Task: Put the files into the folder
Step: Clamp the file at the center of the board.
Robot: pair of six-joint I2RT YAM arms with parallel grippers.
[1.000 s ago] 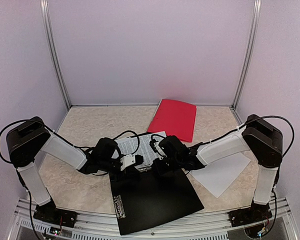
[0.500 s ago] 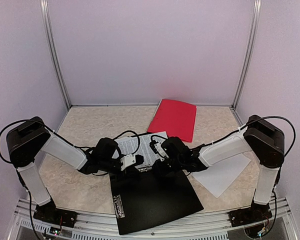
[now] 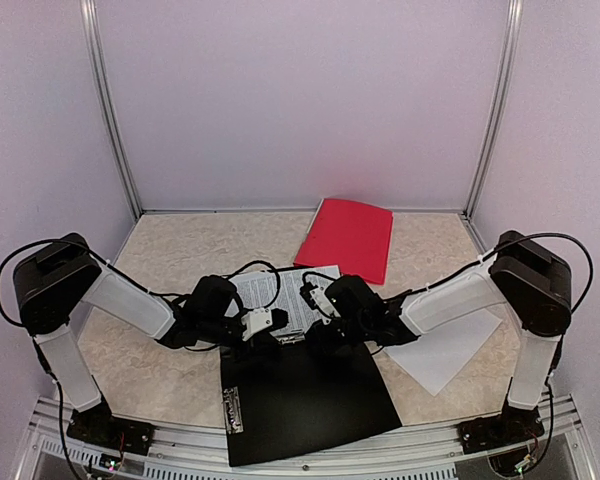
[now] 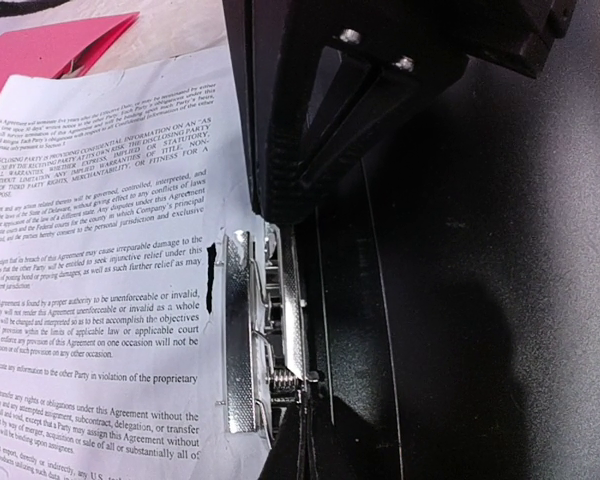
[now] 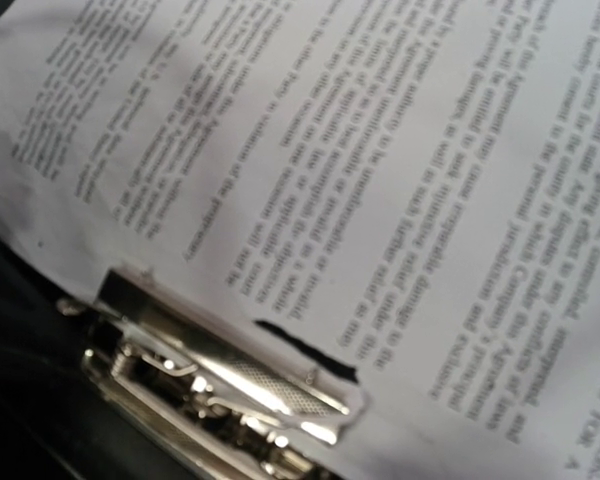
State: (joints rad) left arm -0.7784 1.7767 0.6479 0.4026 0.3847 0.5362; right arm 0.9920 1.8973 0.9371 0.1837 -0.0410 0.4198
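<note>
- My left hand (image 3: 276,334) and right hand (image 3: 316,332) meet tip to tip at the middle of the open black folder (image 3: 300,400). Both are low over its metal clip (image 4: 245,340).
- Both hands have their fingers pressed together. I cannot see anything pinched between them.
- The printed sheet (image 3: 278,288) lies flat on the open folder just beyond the two hands. Its near edge is tucked under the clip, and the rest lies over the folder's far half.
- In the left wrist view the clip sits right below my fingers, along the seam where paper meets folder.
- The right wrist view looks straight down on the text and the clip.
- The sheet is thin white paper covered in dense black paragraphs. A small dark notch shows at its edge beside the clip.
- The clip is shiny chromed steel, long and narrow, with a knurled lever plate and a coil spring showing.
- The folder is matte black and rectangular, lying skewed at the near edge of the table.
- A blank sheet (image 3: 445,350) lies on the right, partly under my right arm and well apart from the clip.
- A red folder (image 3: 348,238) lies closed at the back, smooth and rectangular.
- The table has a pale, marbled beige surface.
</note>
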